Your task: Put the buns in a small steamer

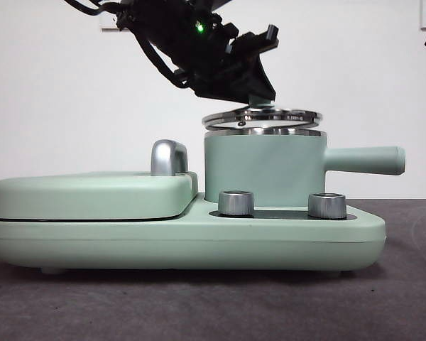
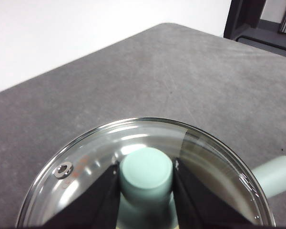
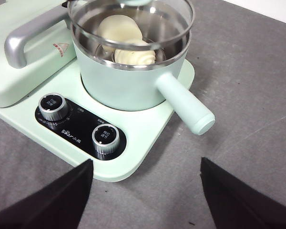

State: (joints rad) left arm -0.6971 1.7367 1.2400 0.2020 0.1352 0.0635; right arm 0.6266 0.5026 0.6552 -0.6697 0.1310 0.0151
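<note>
Overhead, left end effector clamps knob, lid tilted above steamer.

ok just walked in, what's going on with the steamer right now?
The left gripper is shut on the green knob of the glass lid, holding the lid tilted just above the small steamer, not seated on its rim. Both buns are already inside the pot, visible through the glass from the right wrist. The right gripper hangs open above the table in front of the cooker base, holding nothing.
</note>
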